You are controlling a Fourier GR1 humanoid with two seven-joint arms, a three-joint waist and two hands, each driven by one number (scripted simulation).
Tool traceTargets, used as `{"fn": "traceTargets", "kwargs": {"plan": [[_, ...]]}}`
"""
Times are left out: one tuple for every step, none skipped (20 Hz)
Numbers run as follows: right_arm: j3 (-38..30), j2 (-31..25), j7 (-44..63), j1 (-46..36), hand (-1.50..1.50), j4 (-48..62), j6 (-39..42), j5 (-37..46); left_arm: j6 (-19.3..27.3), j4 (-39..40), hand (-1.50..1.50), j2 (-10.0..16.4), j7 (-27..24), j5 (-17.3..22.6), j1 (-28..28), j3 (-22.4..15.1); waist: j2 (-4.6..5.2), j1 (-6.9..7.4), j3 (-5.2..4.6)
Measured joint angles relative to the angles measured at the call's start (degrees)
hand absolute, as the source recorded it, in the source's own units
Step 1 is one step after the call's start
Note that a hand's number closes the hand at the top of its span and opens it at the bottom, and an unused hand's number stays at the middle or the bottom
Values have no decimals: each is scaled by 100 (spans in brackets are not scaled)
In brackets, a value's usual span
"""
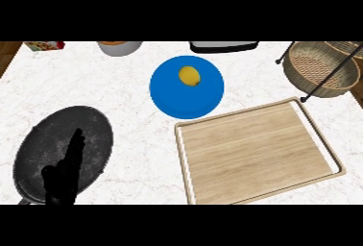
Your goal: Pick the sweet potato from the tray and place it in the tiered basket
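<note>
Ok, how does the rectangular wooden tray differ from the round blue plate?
The rectangular wooden tray is larger, with a raised rim; the round blue plate is smaller. The plate carries a yellow object; the tray shows only bare wood. Both lie flat on the white counter.

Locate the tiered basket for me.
Head view, far right corner of the counter: the tiered basket sits just beyond the wooden tray's far right corner, to the right of the blue plate.

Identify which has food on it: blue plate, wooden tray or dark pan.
The blue plate: a yellow fruit lies on it. The wooden tray holds nothing; the left hand shows over the dark pan.
</note>
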Motion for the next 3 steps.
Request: {"fn": "traceTargets", "kwargs": {"plan": [[-63,41,50,158,-150,-335,234,-134,45,-19,0,-15,-5,-34,29,0,-7,-31,3],[-142,95,115,319,-150,-680,474,-282,38,-42,0,4,11,-31,49,11,-8,-45,0],[-196,206,179,477,-150,-1047,683,-422,60,-48,0,-4,44,-32,49,23,-5,-56,0]]}}
